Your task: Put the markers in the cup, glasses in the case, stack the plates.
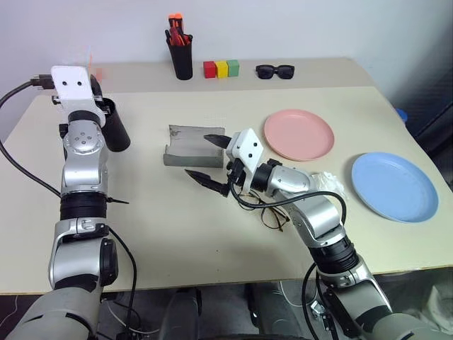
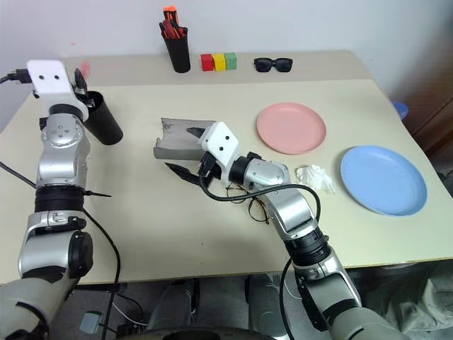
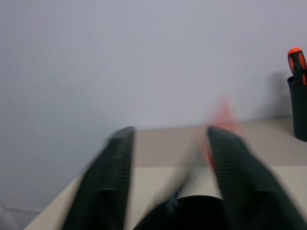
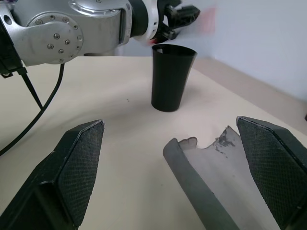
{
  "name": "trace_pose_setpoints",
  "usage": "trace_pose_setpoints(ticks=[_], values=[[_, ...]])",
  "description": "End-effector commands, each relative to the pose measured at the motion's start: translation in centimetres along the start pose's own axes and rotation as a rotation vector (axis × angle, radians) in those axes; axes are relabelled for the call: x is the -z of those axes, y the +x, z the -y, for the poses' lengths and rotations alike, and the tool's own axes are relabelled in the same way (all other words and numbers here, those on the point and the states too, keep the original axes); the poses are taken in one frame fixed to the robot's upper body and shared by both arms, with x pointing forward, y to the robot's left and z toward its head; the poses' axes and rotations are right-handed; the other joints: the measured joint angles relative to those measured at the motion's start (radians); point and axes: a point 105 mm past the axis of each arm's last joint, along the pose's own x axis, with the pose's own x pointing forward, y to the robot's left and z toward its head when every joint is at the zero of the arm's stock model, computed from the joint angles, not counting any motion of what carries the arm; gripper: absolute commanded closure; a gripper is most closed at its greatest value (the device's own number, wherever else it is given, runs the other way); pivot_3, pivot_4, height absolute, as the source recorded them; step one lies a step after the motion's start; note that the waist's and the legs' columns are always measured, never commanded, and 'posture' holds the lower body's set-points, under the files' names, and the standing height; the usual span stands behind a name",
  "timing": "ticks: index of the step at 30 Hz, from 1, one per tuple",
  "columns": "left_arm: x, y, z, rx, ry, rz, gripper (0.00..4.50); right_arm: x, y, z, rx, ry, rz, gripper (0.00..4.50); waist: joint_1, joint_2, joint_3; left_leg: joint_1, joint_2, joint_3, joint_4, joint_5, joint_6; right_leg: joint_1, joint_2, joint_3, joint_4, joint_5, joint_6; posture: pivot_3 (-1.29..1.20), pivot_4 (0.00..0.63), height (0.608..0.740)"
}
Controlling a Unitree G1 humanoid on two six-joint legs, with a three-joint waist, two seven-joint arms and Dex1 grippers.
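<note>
Glasses (image 1: 272,214) near the table's front edge are judged next, the right gripper (image 1: 210,159) spread empty by the case (image 1: 191,145), while the left gripper (image 3: 168,187), parted, is held over the cup (image 4: 171,76).

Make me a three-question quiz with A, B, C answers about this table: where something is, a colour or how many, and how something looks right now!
1. Where are the thick black sunglasses?
A. At the table's back edge, beside the coloured blocks
B. On the blue plate
C. Inside the grey case

2. How many round plastic plates lie on the table?
A. One
B. Two
C. Four

3. How does the right gripper stand?
A. Open and empty
B. Shut on a plate
C. Shut on a marker

Answers: 1 A, they lie right of the red, yellow and green blocks. 2 B, one salmon pink plate and one light blue plate, lying apart. 3 A, its black fingers are spread by the grey felt case.
</note>
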Motion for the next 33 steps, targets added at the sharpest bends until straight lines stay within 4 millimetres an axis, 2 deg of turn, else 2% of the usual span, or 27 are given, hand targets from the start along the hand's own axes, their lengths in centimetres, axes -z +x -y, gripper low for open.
trace_pose_setpoints(ticks=[1, 5, 8, 10, 16, 19, 21, 23, 27, 31, 33], values=[[-1.9, 0.2, -0.5, -0.018, -0.041, 0.073, 1.57, -1.4, -0.4, 0.0, 0.006, -0.028, 0.047, 0.0, 0.001, 0.0, 0.0, 0.0, 0.0, 0.0, 0.0, 0.0, 0.0, 0.0, 0.0, 0.0, 0.0, 0.0, 0.0, 0.0, 0.15, 0.74], [-3.6, -0.3, 0.8, 0.07, -0.121, 0.138, 1.57, -1.2, -0.8, 0.2, 0.005, -0.033, 0.033, 0.0, 0.001, 0.0, 0.0, 0.0, 0.0, 0.0, 0.0, 0.0, 0.0, 0.0, 0.0, 0.0, 0.0, 0.0, 0.0, 0.0, 0.15, 0.74], [-3.7, -0.7, 1.5, 0.115, -0.106, 0.127, 1.57, -0.9, -1.3, 0.7, 0.011, -0.042, 0.014, 0.0, 0.001, 0.0, 0.0, 0.0, 0.0, 0.0, 0.0, 0.0, 0.0, 0.0, 0.0, 0.0, 0.0, 0.0, 0.0, 0.0, 0.15, 0.74], [-3.8, -0.8, 1.1, 0.114, -0.1, 0.126, 1.57, -0.7, -1.5, 0.9, 0.014, -0.045, 0.004, 0.0, 0.0, 0.0, 0.0, 0.0, 0.0, 0.0, 0.0, 0.0, 0.0, 0.0, 0.0, 0.0, 0.0, 0.0, 0.0, 0.0, 0.15, 0.74], [-2.1, 0.3, 0.0, 0.13, 0.024, -0.034, 1.57, -0.4, -1.5, 0.6, 0.009, -0.043, -0.002, 0.0, -0.005, 0.0, 0.0, 0.0, 0.0, 0.0, 0.0, 0.0, 0.0, 0.0, 0.001, 0.0, 0.0, 0.0, 0.0, 0.0, 0.15, 0.74], [-1.9, 1.0, -0.3, 0.18, 0.066, -0.148, 1.57, -0.3, -1.4, 0.4, 0.003, -0.044, -0.004, 0.0, -0.002, 0.0, 0.0, 0.0, 0.0, 0.0, 0.0, 0.0, 0.0, 0.0, 0.001, 0.0, 0.0, 0.0, 0.0, 0.0, 0.15, 0.74], [-2.1, 1.3, -0.7, 0.237, 0.158, -0.219, 1.57, -0.3, -1.4, 0.2, -0.002, -0.044, -0.005, 0.0, -0.001, 0.0, 0.0, 0.0, 0.0, 0.0, 0.0, 0.0, 0.0, 0.0, 0.001, 0.0, 0.0, 0.0, 0.0, 0.0, 0.15, 0.74], [-2.1, 1.4, -1.1, 0.271, 0.218, -0.267, 1.57, -0.3, -1.4, 0.2, -0.002, -0.045, -0.004, 0.0, -0.002, 0.0, 0.0, 0.0, 0.0, -0.001, 0.0, 0.0, 0.0, 0.0, 0.001, 0.0, 0.0, 0.0, 0.0, 0.0, 0.15, 0.74], [-1.9, 1.2, -1.3, 0.318, 0.228, -0.334, 1.57, -0.3, -1.3, 0.2, 0.0, -0.045, -0.003, 0.0, -0.002, 0.0, 0.0, 0.0, 0.0, -0.001, -0.001, 0.0, 0.0, 0.0, 0.001, 0.0, 0.0, -0.001, 0.0, 0.0, 0.15, 0.74], [-0.2, 0.9, -1.5, 0.353, 0.292, -0.437, 1.57, -0.3, -1.3, 0.0, -0.004, -0.043, 0.0, 0.0, -0.003, 0.0, 0.0, 0.0, 0.0, -0.001, -0.001, 0.0, 0.0, 0.0, 0.001, 0.0, 0.0, -0.001, 0.0, 0.0, 0.15, 0.74], [0.0, 0.9, -1.5, 0.363, 0.294, -0.449, 1.57, -0.3, -1.2, 0.0, -0.004, -0.043, 0.001, 0.0, -0.003, 0.0, 0.0, 0.0, 0.0, -0.001, -0.001, 0.0, 0.0, 0.0, 0.001, 0.0, 0.0, -0.001, 0.0, 0.0, 0.15, 0.74]])
